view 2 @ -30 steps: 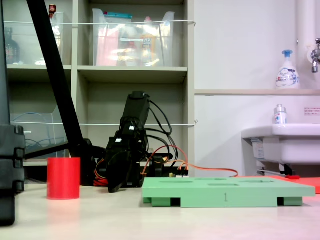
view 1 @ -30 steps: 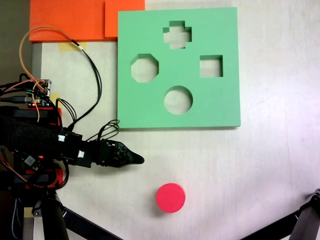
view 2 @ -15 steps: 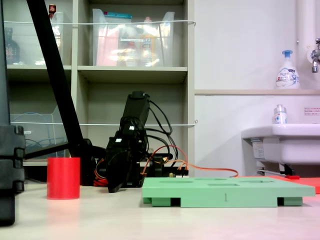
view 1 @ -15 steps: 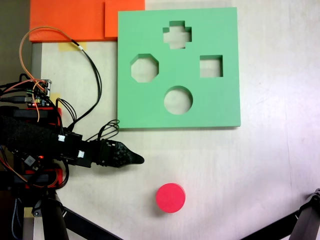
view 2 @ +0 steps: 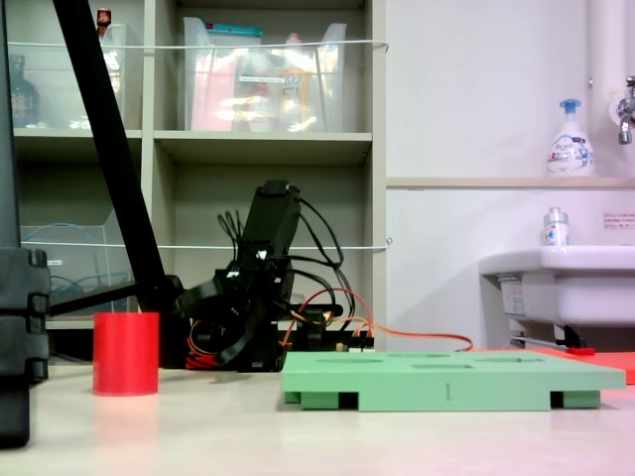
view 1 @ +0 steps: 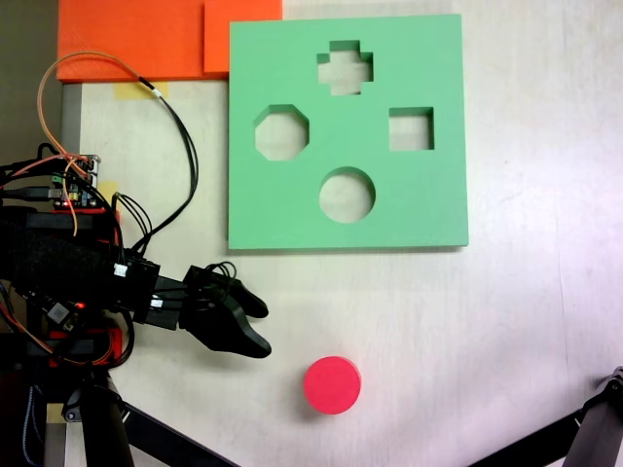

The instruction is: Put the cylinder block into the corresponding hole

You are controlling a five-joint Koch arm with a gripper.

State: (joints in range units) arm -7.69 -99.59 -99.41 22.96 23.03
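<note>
White table (view 1: 506, 321) holds everything. My end effector (view 1: 261, 328) is spread open and empty at lower left. Red cylinder block (view 1: 332, 385) stands lower middle. If I bump it, it may tip, far from the round hole (view 1: 348, 195).

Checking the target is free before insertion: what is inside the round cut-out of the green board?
Nothing: the corresponding hole in the green board shows pale table through it. The cylinder block stands on the table, apart from the board.

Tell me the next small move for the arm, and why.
Probably swing the open gripper toward the cylinder block and straddle it: the block stands untouched on the table, apart from both jaws, and the circular hole is empty.
</note>
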